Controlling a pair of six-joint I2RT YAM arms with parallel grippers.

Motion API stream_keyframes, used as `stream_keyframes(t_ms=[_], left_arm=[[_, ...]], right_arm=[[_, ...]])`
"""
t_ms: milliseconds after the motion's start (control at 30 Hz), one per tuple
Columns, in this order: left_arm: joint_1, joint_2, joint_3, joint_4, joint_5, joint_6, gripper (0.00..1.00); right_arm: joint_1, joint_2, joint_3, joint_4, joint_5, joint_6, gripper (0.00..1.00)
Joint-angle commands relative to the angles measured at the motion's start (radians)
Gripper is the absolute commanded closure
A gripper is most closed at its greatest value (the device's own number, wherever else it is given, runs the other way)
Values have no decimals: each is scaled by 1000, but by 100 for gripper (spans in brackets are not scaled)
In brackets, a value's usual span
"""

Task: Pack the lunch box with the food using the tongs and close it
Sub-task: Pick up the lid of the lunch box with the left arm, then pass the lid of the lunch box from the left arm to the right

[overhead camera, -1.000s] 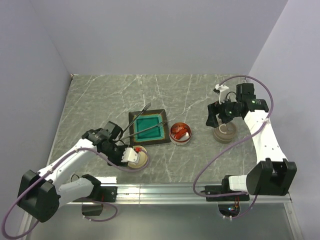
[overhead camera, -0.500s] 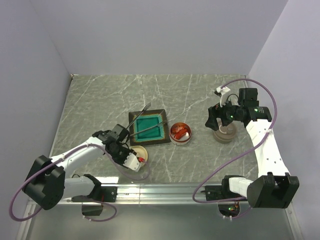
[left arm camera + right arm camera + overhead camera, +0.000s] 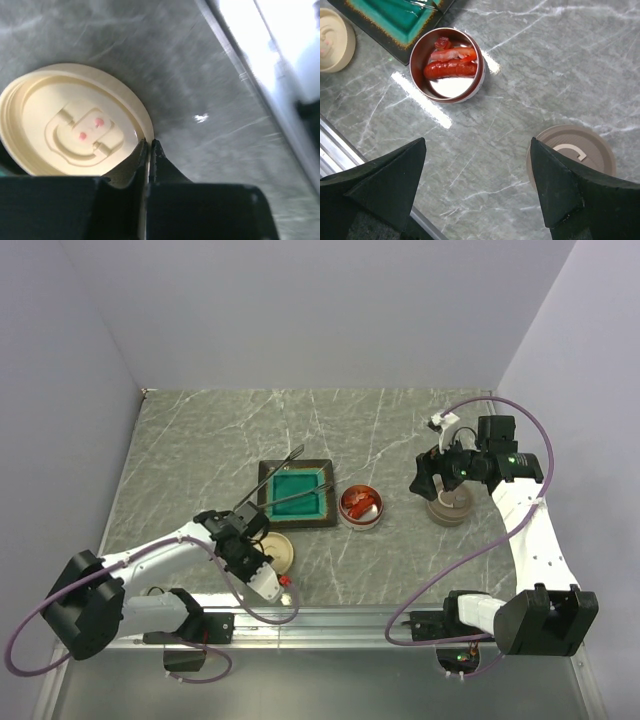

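Left gripper (image 3: 149, 145) is showing both dark fingers pressed together, tips sitting at the lower-right rim of a cream round lid (image 3: 75, 125). Lid is lying flat on the grey marbled counter (image 3: 200, 75), its embossed face with two pink dots facing up.

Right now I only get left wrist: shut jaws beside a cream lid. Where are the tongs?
Observer: Top view has the tongs lying across the teal tray, just beyond that lid. Nothing grips them.
Operator: Where's the food?
Observer: Right wrist view shows a sausage in a red bowl, right of the tray.
Operator: Right arm busy?
Observer: No. Its jaws stand open, holding nothing, over the table by a tan lid.
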Motion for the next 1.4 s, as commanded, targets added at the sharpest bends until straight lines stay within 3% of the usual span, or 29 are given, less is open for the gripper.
stream_keyframes(t_ms=[0, 100, 267, 467, 667, 800, 900, 1367], left_arm=[[-58, -27, 96, -105, 124, -107, 98], [-118, 3, 219, -174, 190, -213, 100], [-138, 87, 454, -236, 433, -408, 100], [-137, 202, 714, -309, 722, -604, 100], [-78, 277, 885, -332, 924, -724, 100], [-43, 357, 968, -415, 1054, -714, 100], [-41, 418, 1023, -551, 1082, -607, 100], [-54, 451, 1048, -549, 1096, -625, 100]], right_arm=[[5, -29, -14, 71, -43, -39, 9], [5, -30, -17, 79, -74, -57, 11], [5, -73, -32, 104, -140, -111, 12], [6, -215, -75, 110, -313, -344, 14], [82, -391, -155, 84, -385, -580, 22], [157, -443, -169, 30, -397, -690, 24], [238, -472, -169, 33, -388, -700, 25], [565, -371, -130, 133, -286, -580, 37]])
